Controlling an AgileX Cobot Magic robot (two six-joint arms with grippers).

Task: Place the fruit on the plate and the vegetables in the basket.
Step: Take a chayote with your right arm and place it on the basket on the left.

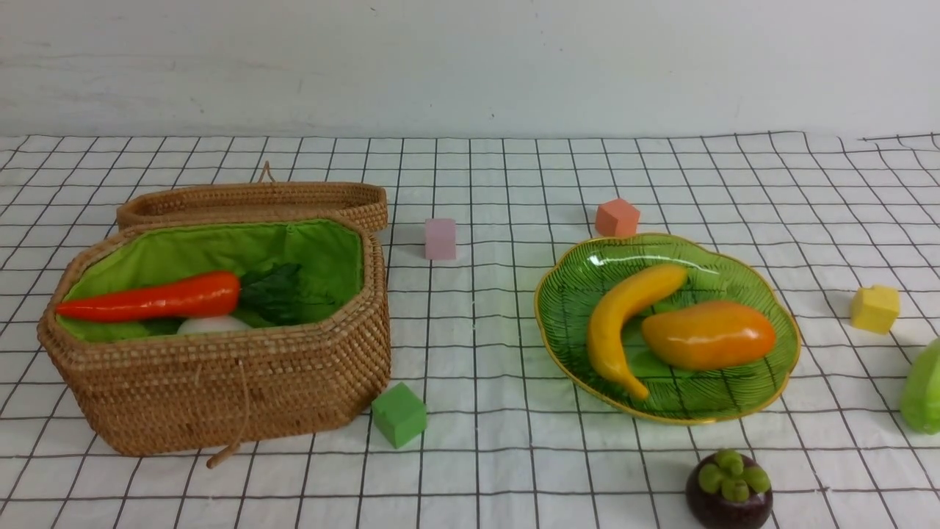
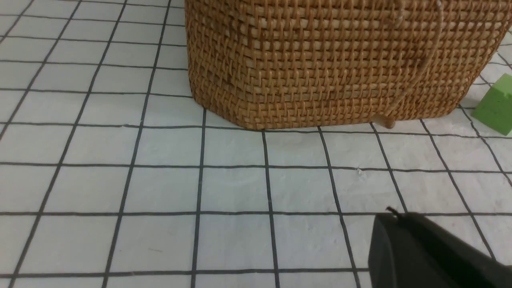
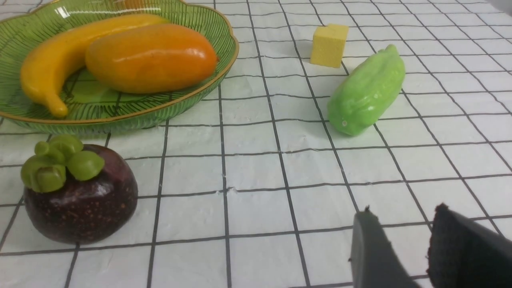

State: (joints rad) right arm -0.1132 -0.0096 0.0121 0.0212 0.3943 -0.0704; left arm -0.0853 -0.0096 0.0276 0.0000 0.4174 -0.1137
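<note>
The wicker basket [image 1: 220, 382] stands open at the left with its lid [image 1: 253, 202] behind it. Inside lie the carrot [image 1: 158, 297], its dark green leaves and part of the white radish [image 1: 213, 325]. The green plate [image 1: 778, 367] holds the banana [image 1: 624, 323] and the mango [image 1: 709, 334]. The mangosteen [image 1: 729, 491] sits on the cloth in front of the plate. The pale green vegetable [image 1: 924, 389] lies at the right edge. My left gripper [image 2: 394, 216] is shut and empty in front of the basket wall [image 2: 320, 60]. My right gripper [image 3: 404, 211] is open and empty, short of the mangosteen [image 3: 80, 192] and the green vegetable [image 3: 366, 92].
Foam cubes lie on the checked cloth: pink [image 1: 440, 239], orange [image 1: 617, 217], yellow [image 1: 875, 308] and green [image 1: 399, 414] beside the basket's front corner. A wall stands behind the table. Neither arm shows in the front view.
</note>
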